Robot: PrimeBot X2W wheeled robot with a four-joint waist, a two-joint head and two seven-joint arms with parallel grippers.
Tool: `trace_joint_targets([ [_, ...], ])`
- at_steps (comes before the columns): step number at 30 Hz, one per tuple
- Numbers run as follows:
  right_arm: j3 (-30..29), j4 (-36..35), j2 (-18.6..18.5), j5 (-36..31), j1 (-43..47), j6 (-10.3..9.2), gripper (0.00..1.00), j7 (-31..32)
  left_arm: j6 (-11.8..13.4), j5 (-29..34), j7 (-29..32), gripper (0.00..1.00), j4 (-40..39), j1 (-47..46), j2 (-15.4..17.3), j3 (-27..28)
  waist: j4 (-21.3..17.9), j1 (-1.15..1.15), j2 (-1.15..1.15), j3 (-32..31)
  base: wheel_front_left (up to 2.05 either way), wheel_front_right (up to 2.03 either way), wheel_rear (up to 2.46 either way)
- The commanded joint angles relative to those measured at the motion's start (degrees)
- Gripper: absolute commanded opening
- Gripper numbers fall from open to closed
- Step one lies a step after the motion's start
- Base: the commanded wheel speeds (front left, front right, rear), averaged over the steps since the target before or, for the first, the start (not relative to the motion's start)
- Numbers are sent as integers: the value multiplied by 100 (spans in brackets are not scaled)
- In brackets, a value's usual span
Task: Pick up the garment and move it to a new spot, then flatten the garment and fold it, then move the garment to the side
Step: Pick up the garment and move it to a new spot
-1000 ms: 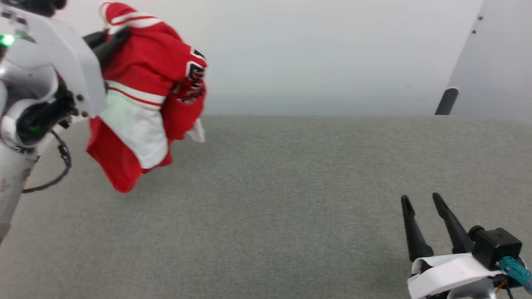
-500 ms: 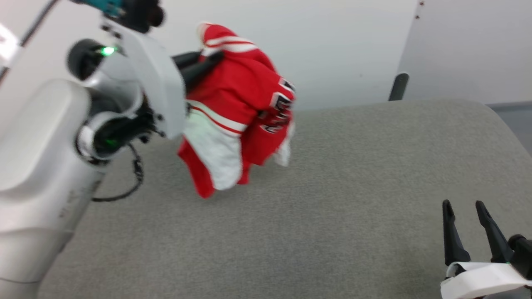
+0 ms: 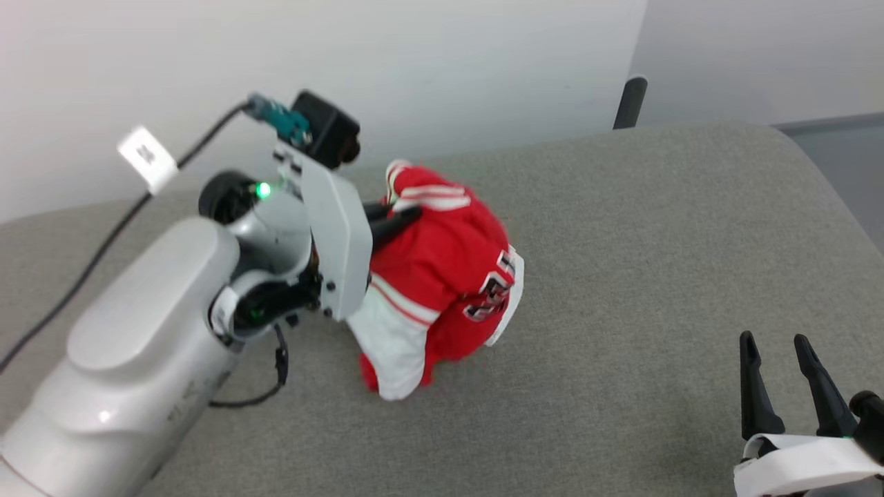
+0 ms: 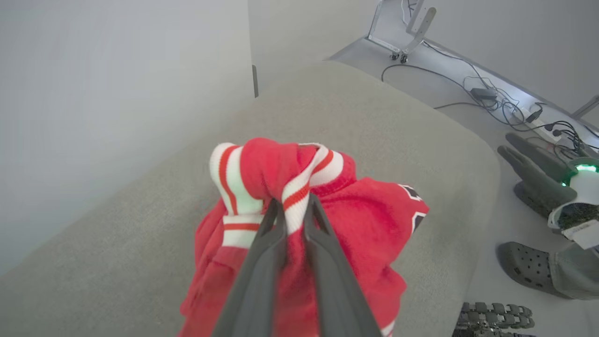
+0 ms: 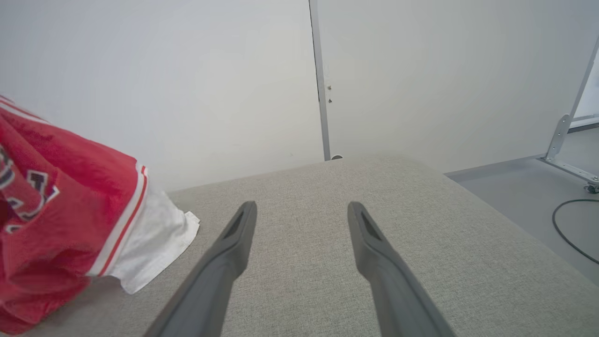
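Head view: left tool (image 3: 406,212) is clamped on the garment (image 3: 442,276). The bundle sits left of the table (image 3: 656,241) centre, well in from the far edge, and its white sleeve seems to touch the cloth surface.

Left wrist view: both fingers are pinched nearly together on a bunch of striped trim, with red knit squeezed between them.

Right tool (image 3: 773,339) idles at the near right, jaws wide apart, nothing in them, well apart from the garment.

Handling, my read: light, limp jersey knit. It has no stiffness, so it hangs as a lump from a single pinch and folds over itself. The ribbed trim is the thickest edge and the safest bite; thin body fabric could slip. To flatten it I would want two holds, at shoulders or hem corners, but those are buried in the bundle now.

Change over the last second: the head camera has swung, and more of the table's right edge shows. Allowing for that, the garment hung clear above the table then and is down at the surface now. Left grip unchanged, right tool equally wide.
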Motion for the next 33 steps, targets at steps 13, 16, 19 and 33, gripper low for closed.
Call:
trace_joint_targets([
  [13, 207, 397, 5, 48, -252, 2, 100, -133, -47, -67, -133, 0, 822, 677, 103, -563, -78, 0, 0, 155, 0, 0, 0],
  [16, 243, 459, 6, 34, -270, 2, 100, -137, -51, -153, -149, 0, 991, 696, 62, -666, -36, 0, 0, 115, 0, 0, 0],
  [19, 293, 481, 5, 18, -276, 2, 100, -110, -53, -249, -135, 15, 1090, 704, 47, -814, 17, 0, 0, 68, 0, 0, 0],
  [33, 463, 463, 5, -19, -126, 2, 100, -23, -51, -462, -446, 100, 1115, 396, 136, -1375, 483, 0, 0, -279, 0, 0, 0],
])
